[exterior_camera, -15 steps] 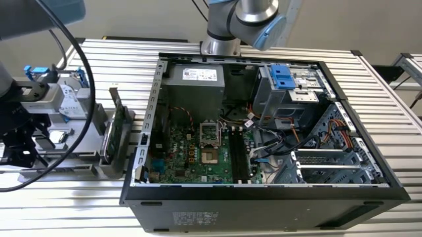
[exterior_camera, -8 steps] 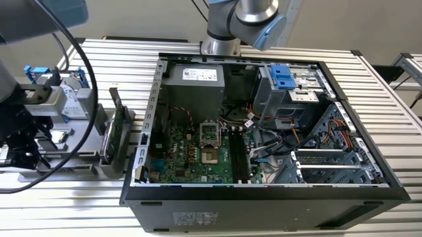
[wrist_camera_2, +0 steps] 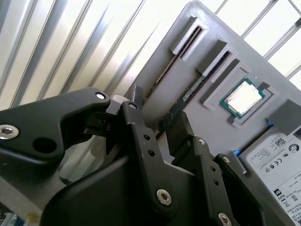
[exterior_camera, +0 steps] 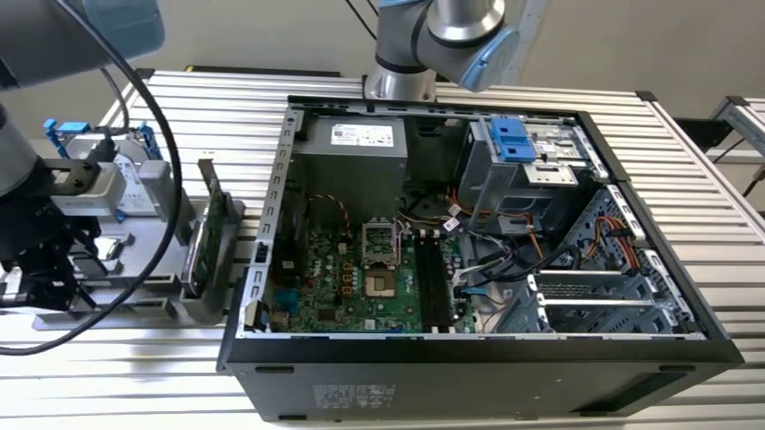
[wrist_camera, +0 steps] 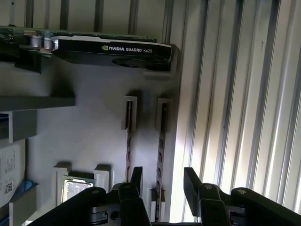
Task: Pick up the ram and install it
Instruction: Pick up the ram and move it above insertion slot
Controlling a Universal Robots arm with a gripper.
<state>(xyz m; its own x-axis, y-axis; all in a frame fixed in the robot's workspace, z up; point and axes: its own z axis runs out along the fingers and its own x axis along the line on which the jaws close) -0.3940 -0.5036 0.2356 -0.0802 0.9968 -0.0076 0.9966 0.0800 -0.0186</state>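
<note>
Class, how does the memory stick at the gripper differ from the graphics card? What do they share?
The memory stick is a thin bare strip; the graphics card is bulkier, with a black cover. The stick lines up between the open gripper's fingers; the card sits away from them. The stick runs crosswise to the card. Both stand on edge in the grey holder.

Matt black tool (wrist_camera: 163, 170), matt plastic tray (wrist_camera: 94, 141), ribbed metal table (wrist_camera: 235, 94).

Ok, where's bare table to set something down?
The slatted table is bare at the exterior view's right of the computer case. Crowded: the case's inside, and the gray tray where the open gripper straddles the ram.
</note>
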